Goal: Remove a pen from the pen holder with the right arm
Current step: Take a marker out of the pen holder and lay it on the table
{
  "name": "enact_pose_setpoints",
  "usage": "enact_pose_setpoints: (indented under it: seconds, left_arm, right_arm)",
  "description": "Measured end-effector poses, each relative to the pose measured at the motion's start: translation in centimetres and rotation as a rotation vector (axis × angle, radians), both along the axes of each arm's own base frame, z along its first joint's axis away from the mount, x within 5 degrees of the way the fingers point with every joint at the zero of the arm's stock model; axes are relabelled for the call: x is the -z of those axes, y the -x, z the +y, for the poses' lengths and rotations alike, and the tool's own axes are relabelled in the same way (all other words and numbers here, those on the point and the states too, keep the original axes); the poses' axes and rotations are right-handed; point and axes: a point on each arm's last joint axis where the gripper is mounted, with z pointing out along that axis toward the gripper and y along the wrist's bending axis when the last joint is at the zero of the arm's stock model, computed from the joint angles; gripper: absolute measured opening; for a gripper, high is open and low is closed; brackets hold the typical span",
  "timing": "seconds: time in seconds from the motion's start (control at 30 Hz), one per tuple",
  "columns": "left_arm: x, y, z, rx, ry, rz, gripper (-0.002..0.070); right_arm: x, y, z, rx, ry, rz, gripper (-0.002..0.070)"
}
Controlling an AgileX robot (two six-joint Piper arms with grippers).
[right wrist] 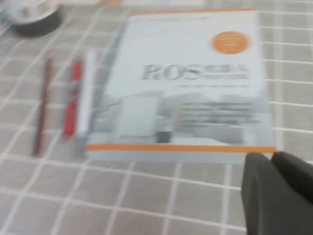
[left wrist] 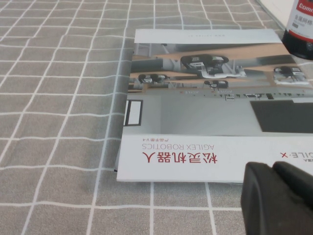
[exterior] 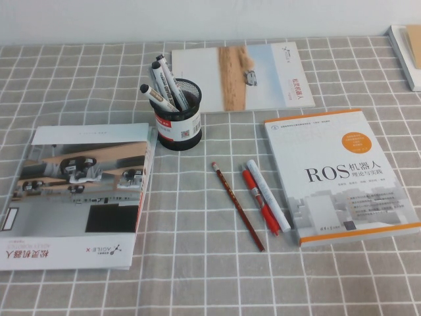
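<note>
The black mesh pen holder [exterior: 178,115] stands left of centre on the table with several grey-capped markers [exterior: 164,82] sticking out of it. A brown pencil [exterior: 237,205], a red pen [exterior: 260,201] and a white marker [exterior: 268,194] lie side by side on the cloth in front of it. Neither arm shows in the high view. My right gripper [right wrist: 270,157] is shut and empty, hovering near the front edge of the ROS book [right wrist: 190,83], well short of the holder [right wrist: 34,17]. My left gripper [left wrist: 273,169] is shut and empty by the brochure [left wrist: 215,103].
A ROS book [exterior: 342,174] lies to the right of the loose pens. A large AgileX brochure [exterior: 79,197] lies at the left, a booklet [exterior: 240,76] behind the holder, and a white box [exterior: 408,52] at the far right corner. A grey checked cloth covers the table.
</note>
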Motion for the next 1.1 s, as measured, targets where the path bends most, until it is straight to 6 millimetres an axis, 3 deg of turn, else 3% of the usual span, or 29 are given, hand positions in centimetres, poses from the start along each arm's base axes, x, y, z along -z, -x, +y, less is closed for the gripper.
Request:
enact_pose_setpoints:
  seconds: [0.1, 0.2, 0.4, 0.73, 0.93, 1.1]
  left_arm:
    - [0.0, 0.0, 0.0, 0.0, 0.0, 0.0, -0.0005]
    - [0.0, 0.0, 0.0, 0.0, 0.0, 0.0, -0.0005]
    - [0.0, 0.0, 0.0, 0.0, 0.0, 0.0, -0.0005]
    - [0.0, 0.0, 0.0, 0.0, 0.0, 0.0, -0.0005]
    - [0.0, 0.0, 0.0, 0.0, 0.0, 0.0, -0.0005]
    - [0.0, 0.0, 0.0, 0.0, 0.0, 0.0, -0.0005]
  right_arm:
    - [2.2, 1.0, -1.0, 0.089, -0.029, -0.061, -0.0013]
    - [3.1, 1.8, -1.6, 0.145, -0.048, -0.143, -0.0013]
    - [2.8, 2.7, -1.8, 0.159, -0.065, -0.226, -0.0012]
    - [4.3, 3.6, -1.7, 0.137, -0.029, -0.099, -0.0012]
    - [4.4, 3.6, -1.7, 0.094, 0.089, -0.115, -0.0012]
    - [4.4, 3.7, -1.6, 0.084, 0.074, -0.112, -0.0013]
